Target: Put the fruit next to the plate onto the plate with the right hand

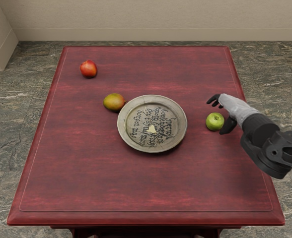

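A round metal plate (pixel 131 106) with engraved writing lies in the middle of the dark red table. A mango (pixel 114 102), yellow-green with a red blush, sits right at the plate's left rim. A green apple (pixel 215 121) lies to the right of the plate, a short gap away. My right hand (pixel 221 113) comes in from the right edge and sits just beside the apple's right side, black fingers (pixel 214 100) spread above it and the thumb below. It holds nothing. The left arm is out of view.
A red apple (pixel 88 68) rests at the far left of the table (pixel 86 168), well away from the plate. My right forearm (pixel 265 141) hangs over the table's right edge. Stone floor surrounds the table.
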Controlling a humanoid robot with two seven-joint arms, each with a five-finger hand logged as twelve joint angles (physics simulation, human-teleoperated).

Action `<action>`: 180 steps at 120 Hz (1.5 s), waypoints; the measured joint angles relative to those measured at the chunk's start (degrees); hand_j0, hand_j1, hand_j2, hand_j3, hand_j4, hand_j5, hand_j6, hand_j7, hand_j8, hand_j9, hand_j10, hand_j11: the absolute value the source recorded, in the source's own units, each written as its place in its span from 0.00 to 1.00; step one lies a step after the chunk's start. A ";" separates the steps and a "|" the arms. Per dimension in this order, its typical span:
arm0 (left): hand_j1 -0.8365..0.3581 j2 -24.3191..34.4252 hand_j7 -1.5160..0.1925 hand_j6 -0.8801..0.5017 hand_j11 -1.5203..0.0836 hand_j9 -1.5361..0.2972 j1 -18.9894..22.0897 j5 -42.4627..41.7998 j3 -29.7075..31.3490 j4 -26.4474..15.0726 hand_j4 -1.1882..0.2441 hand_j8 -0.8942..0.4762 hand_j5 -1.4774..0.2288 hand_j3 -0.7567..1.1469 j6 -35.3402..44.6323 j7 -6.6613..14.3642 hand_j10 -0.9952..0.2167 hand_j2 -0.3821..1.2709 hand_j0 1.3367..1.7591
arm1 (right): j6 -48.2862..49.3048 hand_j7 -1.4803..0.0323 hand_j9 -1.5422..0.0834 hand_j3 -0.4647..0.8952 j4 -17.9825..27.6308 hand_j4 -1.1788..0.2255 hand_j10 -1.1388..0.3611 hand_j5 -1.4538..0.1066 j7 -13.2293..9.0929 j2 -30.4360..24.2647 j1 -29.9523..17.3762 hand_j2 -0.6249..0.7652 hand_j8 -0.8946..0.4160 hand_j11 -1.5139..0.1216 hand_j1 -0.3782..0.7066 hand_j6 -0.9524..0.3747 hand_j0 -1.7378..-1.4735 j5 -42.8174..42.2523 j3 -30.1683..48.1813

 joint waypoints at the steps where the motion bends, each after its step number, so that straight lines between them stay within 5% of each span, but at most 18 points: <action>1: 0.98 0.00 0.88 0.63 0.94 0.83 0.00 0.00 0.00 0.00 0.82 0.65 0.86 0.40 -0.01 0.00 0.81 0.23 0.76 | 0.00 0.69 0.68 0.34 -0.05 0.60 0.54 0.66 0.00 0.03 0.00 0.40 0.43 0.66 0.39 0.46 0.30 0.00 -0.02; 90: 0.98 0.00 0.88 0.63 0.94 0.83 0.07 -0.07 -0.05 0.06 0.82 0.65 0.86 0.40 0.00 -0.02 0.81 0.23 0.76 | -1.99 0.66 0.65 0.34 -2.18 0.58 0.51 0.62 0.00 2.52 -0.07 0.40 0.40 0.63 0.43 0.44 0.30 -0.12 -2.64; 180: 0.98 0.00 0.88 0.63 0.94 0.83 0.00 -0.07 -0.06 0.07 0.82 0.65 0.86 0.40 -0.01 -0.02 0.81 0.23 0.76 | -2.30 0.51 0.52 0.34 -2.89 0.45 0.38 0.49 -0.13 3.73 -0.31 0.40 0.29 0.50 0.59 0.40 0.33 -0.40 -3.59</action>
